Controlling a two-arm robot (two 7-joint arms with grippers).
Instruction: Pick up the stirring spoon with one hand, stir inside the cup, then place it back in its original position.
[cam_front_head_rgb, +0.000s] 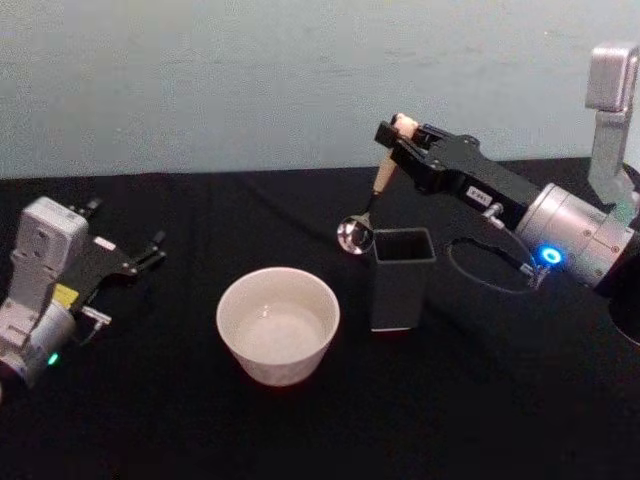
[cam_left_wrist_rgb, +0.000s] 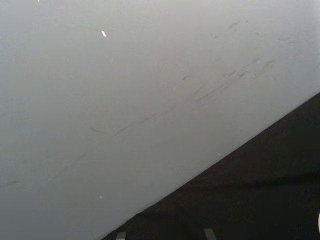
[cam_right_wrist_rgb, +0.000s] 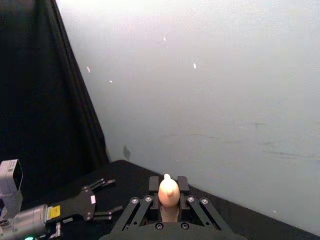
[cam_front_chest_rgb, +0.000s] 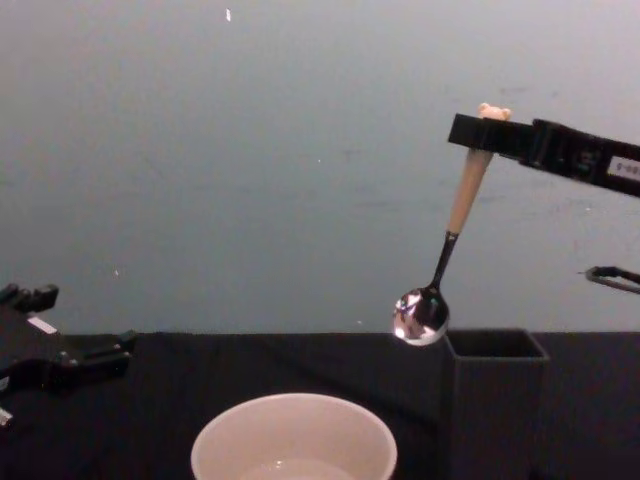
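Observation:
The stirring spoon hangs in the air, its beige handle with the bear head pinched in my right gripper, which is shut on it. Its shiny bowl hangs just left of the top of the dark grey square holder, above and behind the cup. The cream-white cup stands on the black table, left of the holder. The bear head pokes up between my right gripper's fingers. My left gripper rests open at the table's far left, away from everything.
A black cloth covers the table, with a pale wall right behind it. A loose cable loops off my right arm, just right of the holder. The left arm's body lies at the left edge.

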